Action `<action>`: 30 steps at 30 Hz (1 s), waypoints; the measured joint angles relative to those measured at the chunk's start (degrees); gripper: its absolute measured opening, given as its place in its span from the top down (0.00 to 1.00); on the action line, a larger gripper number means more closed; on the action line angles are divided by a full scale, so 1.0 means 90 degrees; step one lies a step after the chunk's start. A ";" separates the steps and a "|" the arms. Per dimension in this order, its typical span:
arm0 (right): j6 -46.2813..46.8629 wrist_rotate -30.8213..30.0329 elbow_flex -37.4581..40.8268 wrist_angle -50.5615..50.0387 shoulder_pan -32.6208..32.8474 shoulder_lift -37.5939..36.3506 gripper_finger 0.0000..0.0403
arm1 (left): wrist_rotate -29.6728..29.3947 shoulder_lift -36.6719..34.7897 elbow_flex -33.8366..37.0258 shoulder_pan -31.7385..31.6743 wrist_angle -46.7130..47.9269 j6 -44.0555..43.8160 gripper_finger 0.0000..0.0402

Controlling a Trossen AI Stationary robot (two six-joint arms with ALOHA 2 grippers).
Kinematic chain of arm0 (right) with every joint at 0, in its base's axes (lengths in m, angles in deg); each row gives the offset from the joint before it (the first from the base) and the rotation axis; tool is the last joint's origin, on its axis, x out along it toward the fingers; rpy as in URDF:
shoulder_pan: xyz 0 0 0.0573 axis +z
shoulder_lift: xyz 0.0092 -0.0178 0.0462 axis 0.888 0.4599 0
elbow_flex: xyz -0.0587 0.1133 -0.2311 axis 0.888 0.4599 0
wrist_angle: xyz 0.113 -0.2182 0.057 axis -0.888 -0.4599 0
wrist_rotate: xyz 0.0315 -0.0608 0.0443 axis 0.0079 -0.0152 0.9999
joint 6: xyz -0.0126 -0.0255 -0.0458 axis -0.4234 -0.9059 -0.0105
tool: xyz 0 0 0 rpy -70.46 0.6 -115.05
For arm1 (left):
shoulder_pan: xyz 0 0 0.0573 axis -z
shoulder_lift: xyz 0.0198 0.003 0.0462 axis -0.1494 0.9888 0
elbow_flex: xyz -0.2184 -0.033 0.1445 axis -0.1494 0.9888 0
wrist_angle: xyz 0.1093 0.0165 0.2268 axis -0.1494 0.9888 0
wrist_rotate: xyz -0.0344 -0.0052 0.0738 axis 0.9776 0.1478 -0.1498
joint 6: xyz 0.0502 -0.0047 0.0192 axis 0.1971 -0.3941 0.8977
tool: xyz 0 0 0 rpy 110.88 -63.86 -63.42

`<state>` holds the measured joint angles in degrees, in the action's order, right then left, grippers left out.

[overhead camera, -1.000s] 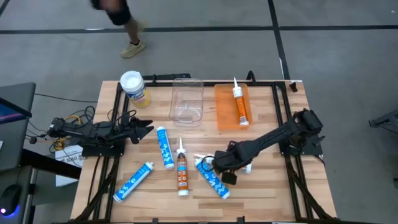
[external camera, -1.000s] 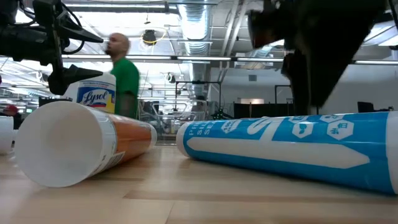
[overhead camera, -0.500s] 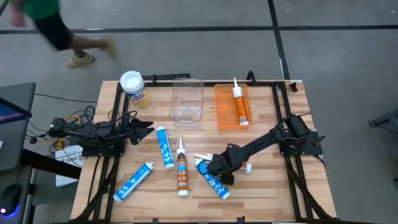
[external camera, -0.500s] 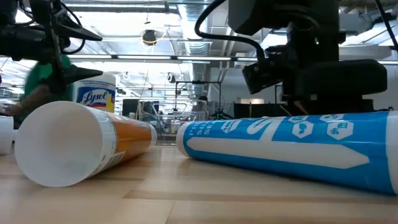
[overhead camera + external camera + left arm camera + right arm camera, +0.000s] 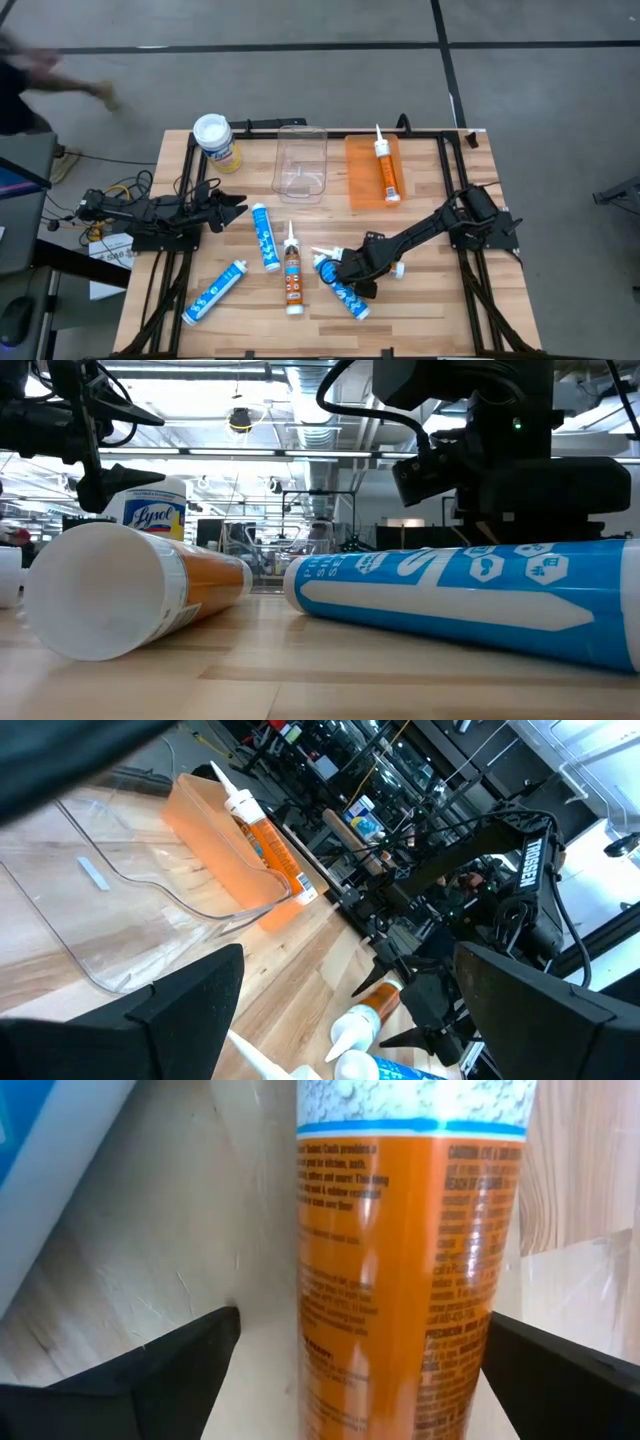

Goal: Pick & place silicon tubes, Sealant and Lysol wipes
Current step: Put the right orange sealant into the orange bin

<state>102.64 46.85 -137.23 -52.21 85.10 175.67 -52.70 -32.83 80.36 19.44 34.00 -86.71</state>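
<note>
Right gripper: I held my jaws spread wide, low over the wooden table, over an orange-labelled sealant tube beside a blue-and-white tube lying front of centre; nothing grasped. My wrist view faced the orange-labelled sealant tube close up.

Left gripper: I waited at the table's left edge, fingers apart and empty.

Lysol wipes: the short yellow-labelled canister with a round white lid stood upright at the far left corner.

Bins: a clear plastic bin sat beside an orange tray holding one orange sealant tube.

Other tubes: two more blue tubes lay left of the centre sealant tube.
</note>
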 joint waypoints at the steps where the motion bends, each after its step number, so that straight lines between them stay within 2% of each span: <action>1: 0.0016 0.0002 0.0000 -0.0007 0.0000 0.0000 0.04 | 0.0000 0.0000 0.0000 0.0001 0.0000 0.0002 0.12; 5: 0.0307 -0.0009 -0.0008 -0.0081 0.0002 0.0006 0.13 | 0.0000 0.0000 0.0000 -0.0002 0.0002 0.0002 0.12; 15: 0.0732 -0.0067 -0.0004 -0.0376 0.0001 -0.0019 0.52 | -0.0003 0.0000 0.0000 -0.0001 0.0002 0.0001 0.12; 20: 0.1127 -0.0081 0.0022 -0.0663 -0.0047 -0.0327 0.53 | -0.0007 0.0000 0.0000 0.0001 0.0002 0.0002 0.12; 27: 0.1945 -0.0098 0.0014 -0.0879 -0.0149 -0.1433 0.53 | -0.0019 0.0000 0.0000 0.0001 0.0002 0.0012 0.12; 30: 0.2342 -0.0364 0.0005 -0.1004 -0.0270 -0.1984 0.52 | -0.0020 0.0000 0.0000 0.0000 0.0002 0.0021 0.12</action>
<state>123.72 43.57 -137.19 -61.25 82.67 157.81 -52.88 -32.83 80.36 19.44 34.02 -86.52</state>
